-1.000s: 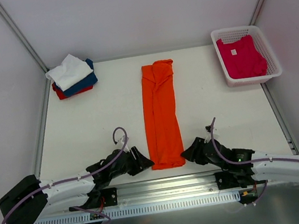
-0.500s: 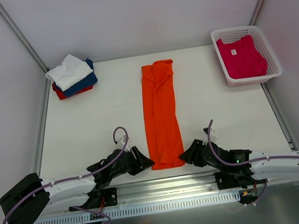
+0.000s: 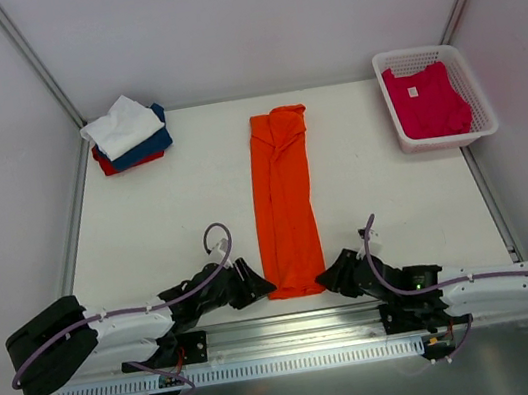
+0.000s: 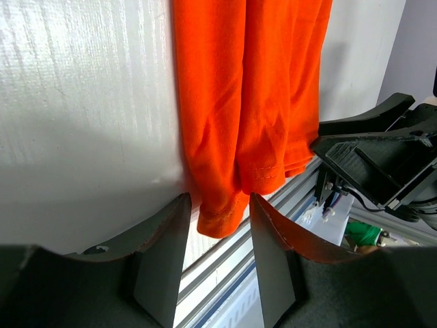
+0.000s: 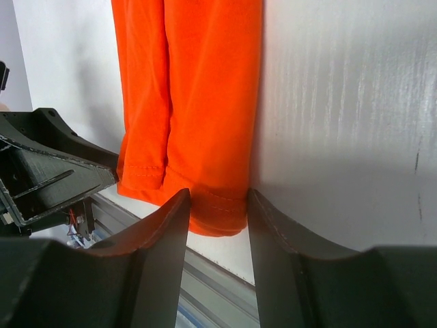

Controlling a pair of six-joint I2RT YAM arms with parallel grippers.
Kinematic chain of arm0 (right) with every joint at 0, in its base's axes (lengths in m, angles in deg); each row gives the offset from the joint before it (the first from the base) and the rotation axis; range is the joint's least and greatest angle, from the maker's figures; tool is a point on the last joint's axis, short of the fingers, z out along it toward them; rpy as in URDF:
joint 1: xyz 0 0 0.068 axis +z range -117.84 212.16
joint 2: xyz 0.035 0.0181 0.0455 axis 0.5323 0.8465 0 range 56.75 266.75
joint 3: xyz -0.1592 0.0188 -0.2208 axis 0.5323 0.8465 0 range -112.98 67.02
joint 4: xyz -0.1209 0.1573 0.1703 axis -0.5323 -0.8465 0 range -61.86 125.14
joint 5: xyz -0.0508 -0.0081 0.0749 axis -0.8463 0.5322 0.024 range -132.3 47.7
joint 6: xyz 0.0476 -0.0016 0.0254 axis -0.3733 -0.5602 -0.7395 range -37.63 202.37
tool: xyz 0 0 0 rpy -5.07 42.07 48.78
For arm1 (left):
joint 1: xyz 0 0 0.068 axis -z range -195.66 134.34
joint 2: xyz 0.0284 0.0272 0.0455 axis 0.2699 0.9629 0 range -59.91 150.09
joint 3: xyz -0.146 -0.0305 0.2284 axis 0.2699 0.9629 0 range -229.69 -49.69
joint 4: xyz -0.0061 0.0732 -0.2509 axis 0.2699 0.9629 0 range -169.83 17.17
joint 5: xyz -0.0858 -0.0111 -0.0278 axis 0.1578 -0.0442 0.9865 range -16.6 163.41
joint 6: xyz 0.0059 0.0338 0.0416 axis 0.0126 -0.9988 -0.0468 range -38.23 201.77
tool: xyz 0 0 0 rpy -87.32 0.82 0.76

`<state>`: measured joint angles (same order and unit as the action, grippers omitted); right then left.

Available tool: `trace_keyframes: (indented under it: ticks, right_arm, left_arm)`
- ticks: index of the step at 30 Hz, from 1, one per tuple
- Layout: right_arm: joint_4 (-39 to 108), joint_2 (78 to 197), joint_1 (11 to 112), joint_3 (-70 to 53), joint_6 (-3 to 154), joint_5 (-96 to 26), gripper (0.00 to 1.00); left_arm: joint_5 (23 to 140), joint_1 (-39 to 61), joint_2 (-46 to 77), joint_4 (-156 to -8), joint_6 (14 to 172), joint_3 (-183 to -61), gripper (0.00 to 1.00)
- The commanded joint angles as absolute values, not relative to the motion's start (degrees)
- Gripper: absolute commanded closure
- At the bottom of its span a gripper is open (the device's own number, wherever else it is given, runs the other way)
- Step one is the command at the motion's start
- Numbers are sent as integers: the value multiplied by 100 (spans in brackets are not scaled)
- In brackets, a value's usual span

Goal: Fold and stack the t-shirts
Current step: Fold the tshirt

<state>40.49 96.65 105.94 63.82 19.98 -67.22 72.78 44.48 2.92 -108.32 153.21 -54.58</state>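
As left pincer (image 4: 218, 205) and right pincer (image 5: 217, 198) straddle hem corners, orange t-shirt (image 3: 284, 194)

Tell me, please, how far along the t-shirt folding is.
Done: folded white, navy and red cloth shirts stacked far left. In hand: bright orange cloth shirt, folded into a strip, open jaws at its near corners. Left: magenta-pink shirt in the white plastic mesh basket.

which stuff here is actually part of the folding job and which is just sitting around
Part of the job: orange t-shirt, magenta t-shirt, folded stack of white, navy and red t-shirts.
Just lying about: white mesh basket holding the magenta one, metal rail at the near edge.
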Motion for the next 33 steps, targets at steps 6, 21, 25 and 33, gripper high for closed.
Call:
trace_keyframes:
  ticks: [6,21,25,33]
  right_arm:
    - [3585,9797,10977,6500,1671,-7086,58]
    - [3382,9762,11127,6465,1557,-7288,84]
    - [3374,9788,11127,6465,1566,-7288,97]
    - [2979,9744,11127,6114,1837,-7376,100]
  left_arm:
    - [7059,4586,425,-9820,15252,-4723,58]
    - [6989,4622,987,-10091,15200,-4925,86]
    - [7050,4622,1505,-10416,15191,-4943,95]
    - [7147,4630,1569,-10454,15033,-5382,100]
